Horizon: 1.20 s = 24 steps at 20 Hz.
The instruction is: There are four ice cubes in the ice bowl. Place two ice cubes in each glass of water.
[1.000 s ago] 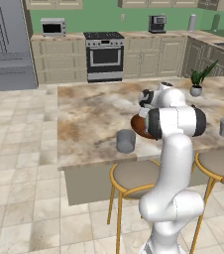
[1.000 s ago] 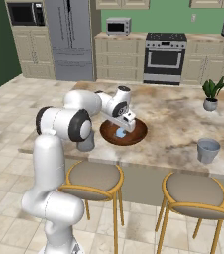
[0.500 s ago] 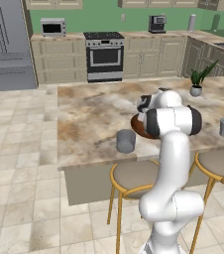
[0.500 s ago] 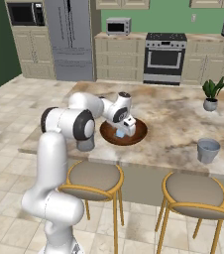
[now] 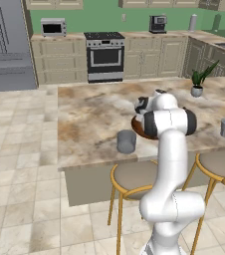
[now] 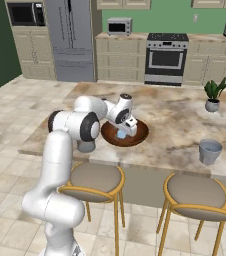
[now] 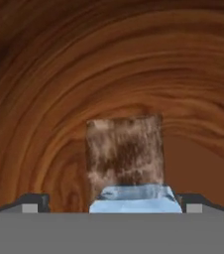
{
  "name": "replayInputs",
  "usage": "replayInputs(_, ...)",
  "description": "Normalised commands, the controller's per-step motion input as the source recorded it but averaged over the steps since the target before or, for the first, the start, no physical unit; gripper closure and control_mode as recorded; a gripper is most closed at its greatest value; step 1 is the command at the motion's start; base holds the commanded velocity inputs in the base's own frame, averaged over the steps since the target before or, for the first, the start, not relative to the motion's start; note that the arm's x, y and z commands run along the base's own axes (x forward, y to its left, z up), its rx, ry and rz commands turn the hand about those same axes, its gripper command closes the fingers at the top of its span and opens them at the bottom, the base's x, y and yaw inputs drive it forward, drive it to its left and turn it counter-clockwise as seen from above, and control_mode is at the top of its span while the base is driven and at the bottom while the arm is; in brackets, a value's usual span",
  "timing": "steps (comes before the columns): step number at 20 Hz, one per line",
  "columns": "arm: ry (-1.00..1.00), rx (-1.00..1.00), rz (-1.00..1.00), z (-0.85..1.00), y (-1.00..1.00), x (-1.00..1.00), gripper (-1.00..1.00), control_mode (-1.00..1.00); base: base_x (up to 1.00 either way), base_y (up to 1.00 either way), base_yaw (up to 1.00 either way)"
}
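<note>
The gripper [image 6: 122,133] has sunk into the bowl [image 6: 139,134], jaws apart around a cube [image 7: 134,199]. Closing should grab it for a glass [image 5: 126,141].

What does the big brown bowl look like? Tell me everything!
The ice bowl is wide, shallow and round, of glossy reddish-brown wood with ringed grain. It rests flat on the marbled counter. The open tool reaches down into it, with a pale blue ice cube on the bowl's floor between its fingertips.
</note>
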Motion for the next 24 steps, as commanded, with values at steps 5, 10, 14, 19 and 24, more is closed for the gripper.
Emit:
replayInputs(5,0.0,0.0,0.0,-0.18,0.0,-0.16,-1.0,-1.0,0.0,0.0,0.0)
replayInputs(10,0.0,0.0,-0.02,-0.3,0.0,-0.58,-1.0,-1.0,0.0,0.0,0.0)
replayInputs(14,-0.01,0.0,-0.03,-0.45,0.0,-0.07,-1.0,-1.0,0.0,0.0,0.0)
replayInputs(19,-0.07,0.0,0.0,-0.51,0.0,0.0,-1.0,-1.0,0.0,0.0,0.0)
replayInputs(24,-0.03,0.0,-0.03,-0.47,0.0,0.0,1.0,-1.0,0.0,0.0,0.0)
